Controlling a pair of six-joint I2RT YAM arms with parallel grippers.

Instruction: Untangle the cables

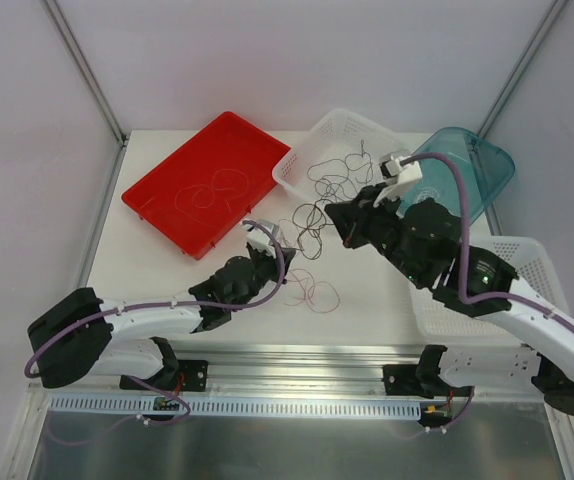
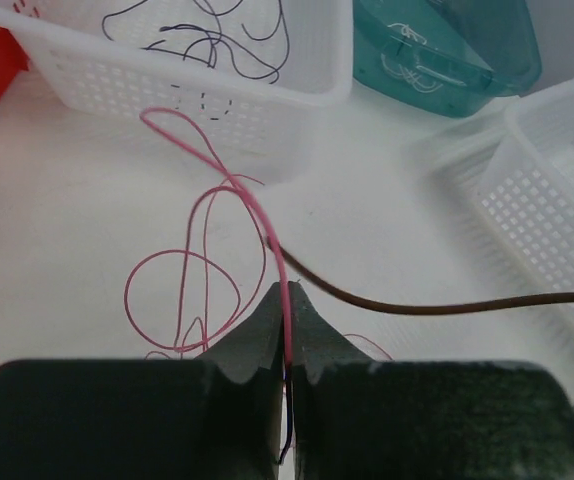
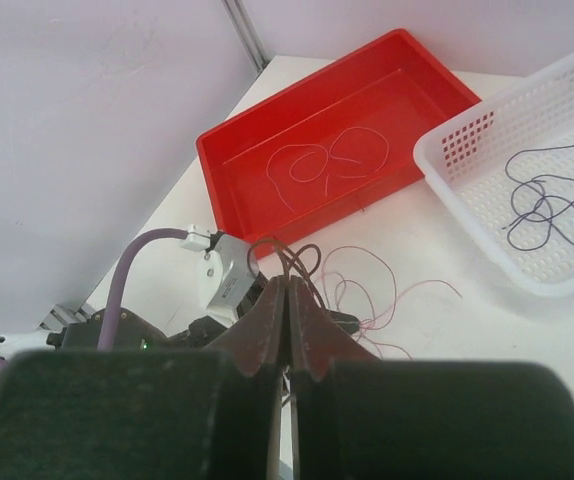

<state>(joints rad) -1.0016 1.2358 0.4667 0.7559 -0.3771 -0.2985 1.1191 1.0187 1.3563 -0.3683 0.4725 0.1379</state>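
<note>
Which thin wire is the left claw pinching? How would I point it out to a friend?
Find the white basket mid-table; on the tabletop just in front of it, a thread-thin pink wire lies in loose curls, pinched in the shut left gripper. Its pink colour sets it apart from the dark wires in the basket and the brown wire that meets it.

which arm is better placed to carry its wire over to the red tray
Left. Its end effector, shut on the pink wire, sits just off the red tray's near corner. The right end effector, shut on the dark brown wire, is farther over, by the white basket.
</note>
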